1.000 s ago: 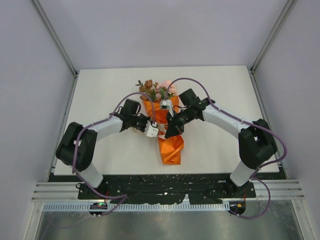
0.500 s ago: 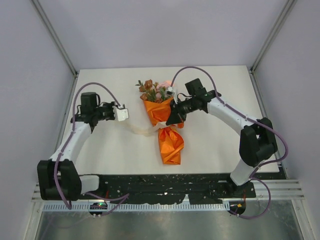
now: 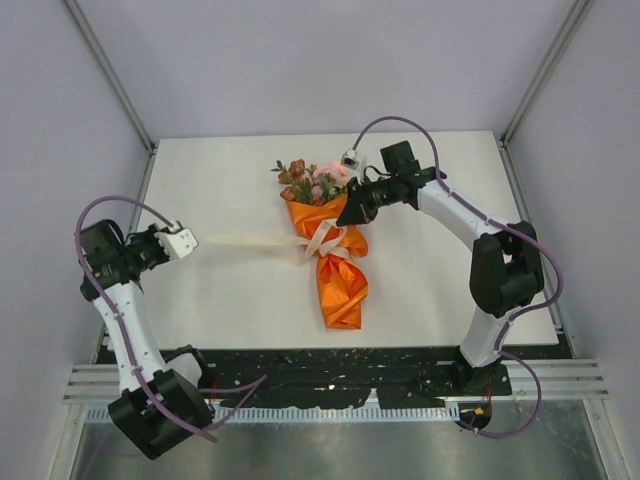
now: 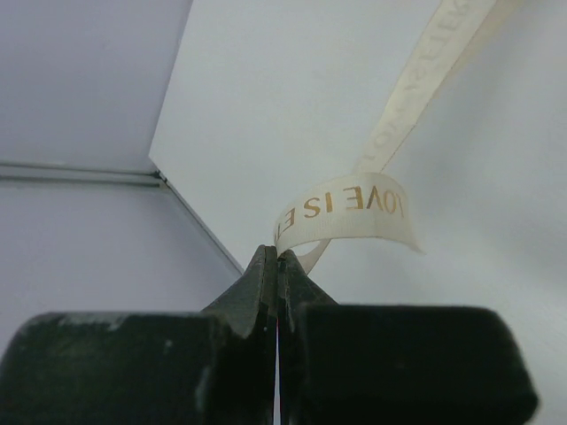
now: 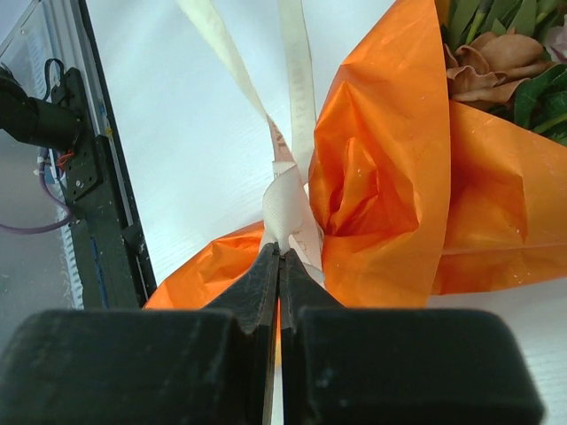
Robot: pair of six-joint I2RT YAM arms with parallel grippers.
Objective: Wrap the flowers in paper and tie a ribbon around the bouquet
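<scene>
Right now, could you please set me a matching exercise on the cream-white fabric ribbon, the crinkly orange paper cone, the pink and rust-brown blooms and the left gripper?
1. cream-white fabric ribbon
2. crinkly orange paper cone
3. pink and rust-brown blooms
4. left gripper

A. at the cone's wide far end
B. shut, over the left of the white table
C. stretched leftward from the cone
D. lying cinched at its middle

Pairs: 1-C, 2-D, 3-A, 4-B

White table point(image 3: 220, 300) enclosed by plain pale grey walls point(image 3: 320, 60).
</scene>
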